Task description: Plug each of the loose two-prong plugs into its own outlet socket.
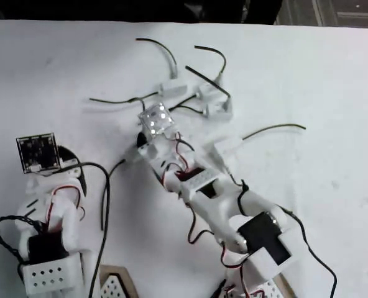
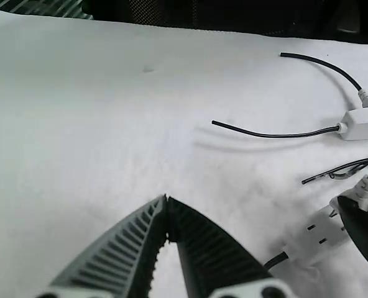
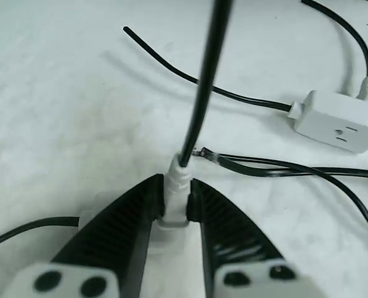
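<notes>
My right gripper (image 3: 174, 194) is shut on a white two-prong plug (image 3: 177, 176) whose black cord (image 3: 204, 81) runs straight up out of the jaws. In the high view this arm reaches to mid-table, its lit wrist (image 1: 157, 119) above a white outlet (image 1: 144, 149). That outlet (image 2: 312, 235) lies flat with its slots up, beside a dark finger (image 2: 364, 230) of the right gripper. Another white outlet (image 3: 339, 121) lies further off. My left gripper (image 2: 167, 218) is shut on nothing, low over bare cloth at the left of the table.
Several white outlets and plugs with short black cords lie clustered at the back centre (image 1: 212, 99); one more (image 1: 229, 146) lies right of the right arm. The left arm (image 1: 50, 211) sits at the front left. White cloth covers the table (image 1: 308, 74).
</notes>
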`<state>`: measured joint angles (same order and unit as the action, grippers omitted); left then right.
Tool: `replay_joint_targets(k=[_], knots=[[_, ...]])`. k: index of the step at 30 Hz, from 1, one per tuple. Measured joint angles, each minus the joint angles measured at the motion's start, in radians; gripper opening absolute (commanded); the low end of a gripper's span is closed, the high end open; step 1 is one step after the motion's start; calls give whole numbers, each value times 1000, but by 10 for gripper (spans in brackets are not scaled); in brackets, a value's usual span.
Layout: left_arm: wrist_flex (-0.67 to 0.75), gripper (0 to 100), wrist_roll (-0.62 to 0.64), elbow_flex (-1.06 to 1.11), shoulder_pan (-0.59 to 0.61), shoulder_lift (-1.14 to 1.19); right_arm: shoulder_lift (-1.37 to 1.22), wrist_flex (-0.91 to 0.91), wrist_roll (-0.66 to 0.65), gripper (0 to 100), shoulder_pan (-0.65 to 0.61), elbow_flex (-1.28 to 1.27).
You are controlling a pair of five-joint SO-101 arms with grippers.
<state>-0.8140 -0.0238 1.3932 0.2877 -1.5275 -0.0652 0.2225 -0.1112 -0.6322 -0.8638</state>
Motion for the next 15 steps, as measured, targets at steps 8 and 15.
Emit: replay_joint_targets(k=[8, 15], knots=[[0, 22, 0, 0, 0, 0, 0, 0, 0, 17, 17, 0], [0, 22, 0, 0, 0, 0, 0, -43, 0, 17, 9, -5]])
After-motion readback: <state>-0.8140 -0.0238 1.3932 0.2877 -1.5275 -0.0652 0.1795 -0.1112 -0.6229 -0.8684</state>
